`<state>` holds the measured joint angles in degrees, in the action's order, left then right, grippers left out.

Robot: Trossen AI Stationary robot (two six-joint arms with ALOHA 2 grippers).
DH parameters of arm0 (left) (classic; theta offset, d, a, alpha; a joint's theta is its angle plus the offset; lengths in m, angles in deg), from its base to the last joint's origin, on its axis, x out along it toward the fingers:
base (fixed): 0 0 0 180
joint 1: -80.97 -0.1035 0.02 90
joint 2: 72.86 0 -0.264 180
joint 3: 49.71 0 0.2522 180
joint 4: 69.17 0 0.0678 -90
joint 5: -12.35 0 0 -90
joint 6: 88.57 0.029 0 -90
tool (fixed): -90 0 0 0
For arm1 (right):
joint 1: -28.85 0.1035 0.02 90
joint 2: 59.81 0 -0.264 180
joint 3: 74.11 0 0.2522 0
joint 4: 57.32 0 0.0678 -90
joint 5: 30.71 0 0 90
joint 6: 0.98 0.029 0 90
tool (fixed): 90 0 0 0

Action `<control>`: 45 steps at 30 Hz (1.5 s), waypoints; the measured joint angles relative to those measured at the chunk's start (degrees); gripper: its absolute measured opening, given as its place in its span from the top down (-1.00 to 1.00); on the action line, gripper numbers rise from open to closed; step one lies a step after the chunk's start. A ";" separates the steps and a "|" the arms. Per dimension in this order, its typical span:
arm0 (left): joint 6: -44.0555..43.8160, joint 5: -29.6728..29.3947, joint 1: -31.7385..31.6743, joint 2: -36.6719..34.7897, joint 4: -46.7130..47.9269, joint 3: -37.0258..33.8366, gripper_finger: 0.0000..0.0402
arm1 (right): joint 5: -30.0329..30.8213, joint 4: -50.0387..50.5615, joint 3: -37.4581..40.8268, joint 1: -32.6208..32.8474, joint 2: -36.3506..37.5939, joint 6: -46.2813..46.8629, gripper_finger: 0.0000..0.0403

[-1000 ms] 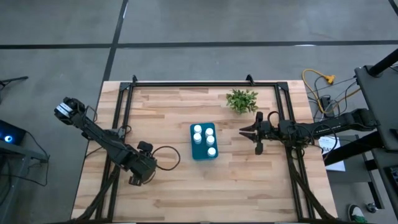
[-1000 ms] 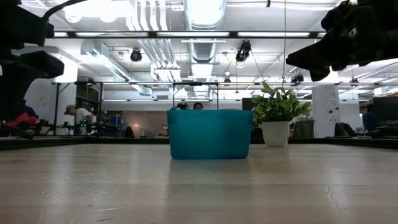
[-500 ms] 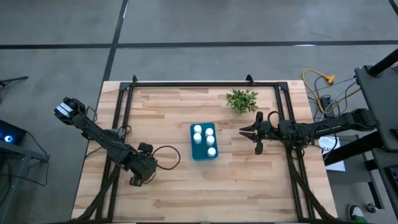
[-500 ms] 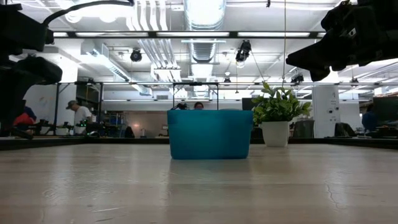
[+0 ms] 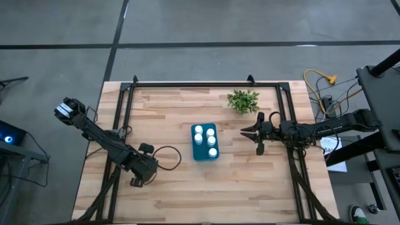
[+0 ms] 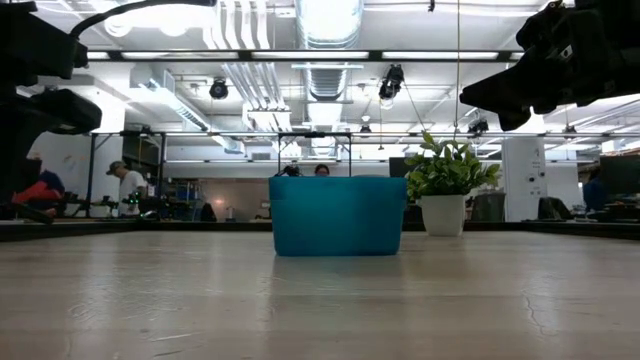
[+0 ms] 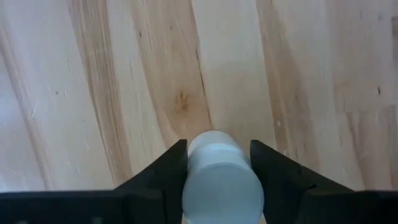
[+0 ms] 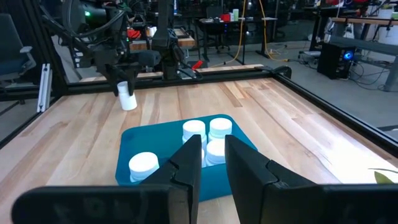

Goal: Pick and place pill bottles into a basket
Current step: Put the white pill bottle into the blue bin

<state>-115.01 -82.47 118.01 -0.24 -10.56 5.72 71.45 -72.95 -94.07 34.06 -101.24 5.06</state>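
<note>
The teal-blue basket (image 5: 204, 154) stands at the table's middle with several white pill bottles (image 5: 205, 139) upright inside; it also shows in the low view (image 6: 337, 215) and the right wrist view (image 8: 124, 163). My left gripper (image 5: 136, 182) is at the near left, shut on one white pill bottle (image 7: 221, 180), which also shows in the right wrist view (image 8: 128, 99). My right gripper (image 5: 245, 132) waits to the right of the basket, above the table, its fingers open and empty (image 8: 211, 149). My left gripper pinches the bottle's round side wall (image 7: 189, 163) between its two fingers. The fingers come from above and point down at the table. The bottle reaches past the fingertips and hangs a little tilted (image 8: 129, 102). Whether its lower end touches the table, I cannot tell.
A small green plant in a white pot (image 5: 243, 100) stands at the far right, behind my right gripper. A black frame (image 5: 187, 84) runs along the table's far, left and right edges. Bare wood lies between my left gripper and the basket.
My left gripper has closed on the bottle. Nothing else has moved.
</note>
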 joint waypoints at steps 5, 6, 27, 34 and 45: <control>0.07 0.02 0.00 0.00 0.40 0.02 0.32 | 0.00 0.00 0.00 0.00 0.00 0.01 0.69; 0.17 0.02 0.00 0.00 0.42 0.01 0.32 | 0.00 0.00 0.00 -0.01 0.00 0.01 0.69; 6.07 -3.16 -1.80 0.18 0.66 3.47 0.32 | 1.55 -0.02 0.00 -0.01 0.00 0.37 0.69; 10.77 -3.45 -5.00 0.17 0.65 6.06 0.32 | 1.55 -0.02 0.00 0.00 0.00 0.44 0.69; 19.70 -3.58 -12.69 1.15 0.63 10.62 0.32 | 1.55 -0.02 -0.02 -0.02 0.00 0.44 0.69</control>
<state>-95.31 -86.05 105.32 0.91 -9.93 16.34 73.01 -72.97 -94.09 34.04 -101.24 5.49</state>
